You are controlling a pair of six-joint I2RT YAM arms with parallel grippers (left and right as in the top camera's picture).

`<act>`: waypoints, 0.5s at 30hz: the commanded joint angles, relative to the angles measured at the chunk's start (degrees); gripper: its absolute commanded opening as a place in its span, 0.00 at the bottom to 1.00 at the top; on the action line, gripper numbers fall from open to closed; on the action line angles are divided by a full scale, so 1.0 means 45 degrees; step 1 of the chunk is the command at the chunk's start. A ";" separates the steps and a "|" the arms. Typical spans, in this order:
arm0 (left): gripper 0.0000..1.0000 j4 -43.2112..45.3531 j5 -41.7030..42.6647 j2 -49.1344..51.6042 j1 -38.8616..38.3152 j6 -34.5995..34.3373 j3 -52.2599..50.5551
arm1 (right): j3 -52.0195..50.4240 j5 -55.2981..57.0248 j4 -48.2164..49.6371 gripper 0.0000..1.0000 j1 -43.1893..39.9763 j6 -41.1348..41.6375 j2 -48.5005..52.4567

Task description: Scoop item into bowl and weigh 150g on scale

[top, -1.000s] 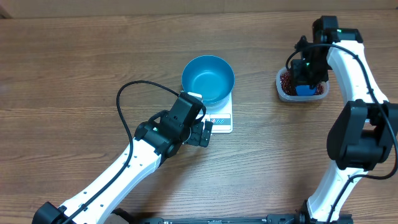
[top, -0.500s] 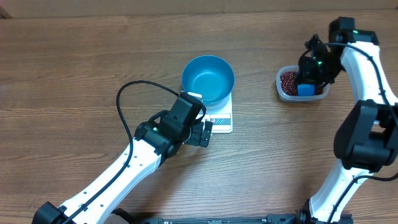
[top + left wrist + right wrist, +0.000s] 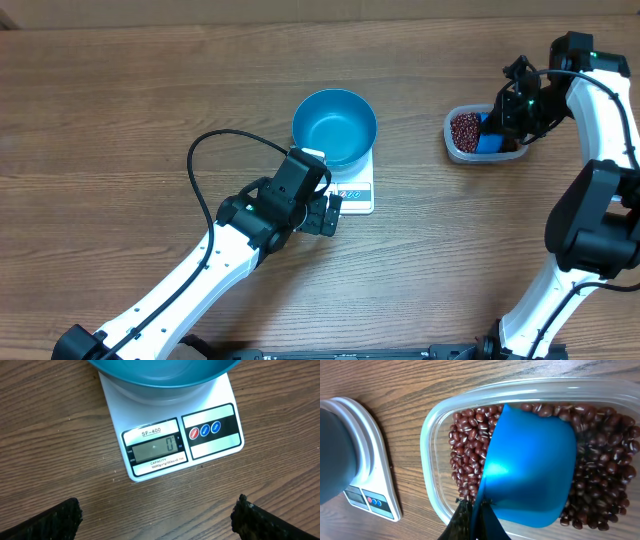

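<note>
2 claws: left claw (image 3: 157,524) gapes off the scale (image 3: 210,450) edge; right claw (image 3: 475,521) clamps scoop (image 3: 530,470) inside tub (image 3: 431,442).

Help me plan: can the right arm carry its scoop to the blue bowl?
Probably yes: the right tool holds the scoop in the tub, bare table leads to the bowl, and the left tool sits at the scale's front, off that path.

A: Surface?
B: Brown wood-grain worktop (image 3: 120,120), grain running left to right, fills nearly the whole overhead view.
A: Surroundings, light?
B: Paler strip (image 3: 250,8) past the far edge; lighting even, shadows soft.
</note>
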 commanded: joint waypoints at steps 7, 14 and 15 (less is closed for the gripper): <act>0.99 0.0005 -0.0107 -0.0073 0.0049 0.0204 -0.0146 | -0.0389 -0.0583 -0.0092 0.04 -0.0321 -0.0233 0.0835; 1.00 0.0000 -0.0107 -0.0073 0.0049 0.0204 -0.0146 | -0.0389 -0.1277 -0.0291 0.04 -0.1088 -0.0267 0.0835; 1.00 0.0000 -0.0107 -0.0073 0.0049 0.0204 -0.0146 | -0.0389 -0.1535 -0.0287 0.04 -0.1151 -0.0287 0.0835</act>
